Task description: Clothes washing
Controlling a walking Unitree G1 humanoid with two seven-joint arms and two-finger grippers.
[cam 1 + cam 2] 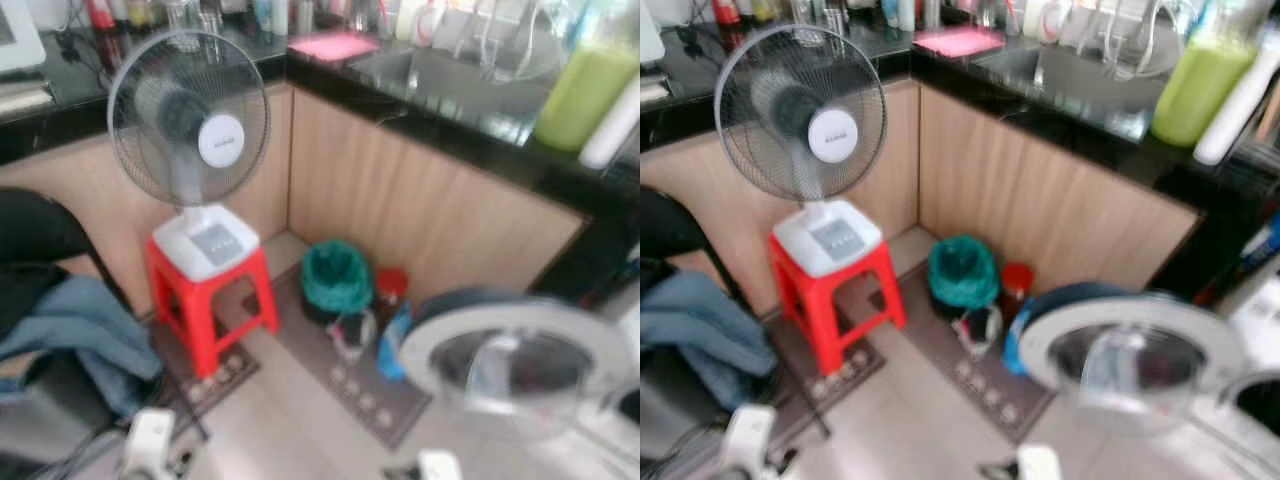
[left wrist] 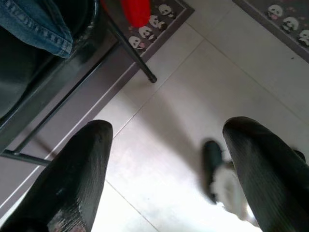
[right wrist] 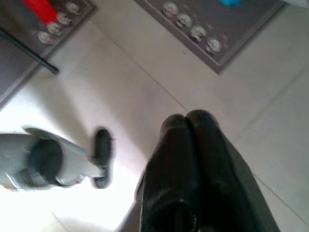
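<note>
Washer door (image 1: pixel 520 362) ajar at right; left fingers (image 2: pixel 72 179) wide, right fingers (image 3: pixel 193 164) closed, both over floor.

both arms just hang low, pointing down at the floor. left gripper (image 2: pixel 164 169) has its two black fingers (image 2: pixel 72 179) spread wide apart. right gripper (image 3: pixel 186 121) has its fingers (image 3: pixel 207 159) pressed tight together, gripping nothing.
</note>
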